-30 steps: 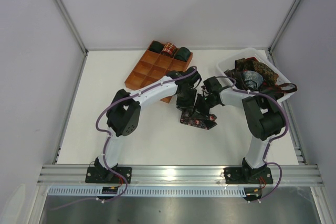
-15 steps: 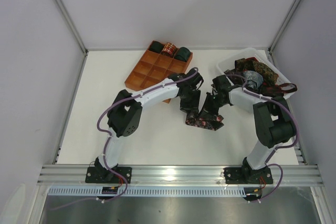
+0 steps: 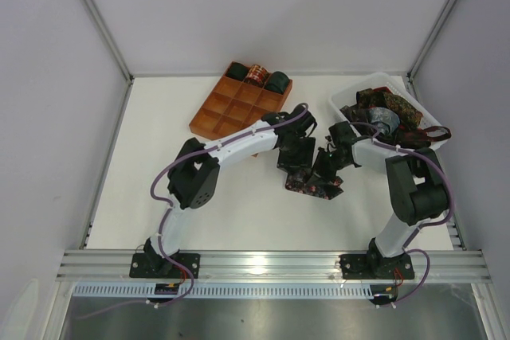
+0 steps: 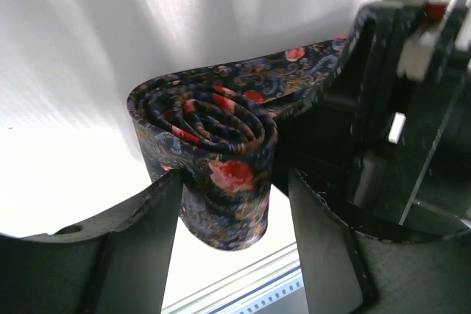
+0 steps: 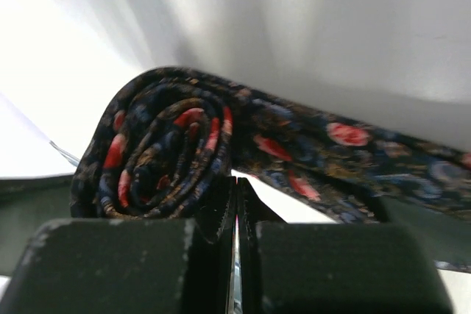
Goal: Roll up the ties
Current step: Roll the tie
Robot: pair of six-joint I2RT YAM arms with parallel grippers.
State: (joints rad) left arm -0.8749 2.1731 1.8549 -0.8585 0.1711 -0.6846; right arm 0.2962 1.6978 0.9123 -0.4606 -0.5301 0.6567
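A dark tie with red floral print (image 3: 313,185) lies mid-table, partly rolled. In the left wrist view its coil (image 4: 210,145) sits between my left gripper's (image 4: 235,179) fingers, which are open at its sides, and the tail runs off to the right. My left gripper (image 3: 295,162) is over the coil from the left. My right gripper (image 3: 327,166) is close beside it. In the right wrist view the right gripper (image 5: 235,182) is shut and empty, its tips just below the coil (image 5: 158,156) and next to the flat tail (image 5: 346,156).
An orange-brown gridded tray (image 3: 227,109) stands behind the left arm, with three rolled ties (image 3: 256,75) in its far row. A white bin (image 3: 344,102) at the back right holds several loose ties (image 3: 390,113). The right arm's elbow is beside the bin.
Both grippers and the tie have shifted a little to the right. The right arm's elbow has moved a little to the right too. The left gripper has opened wider.
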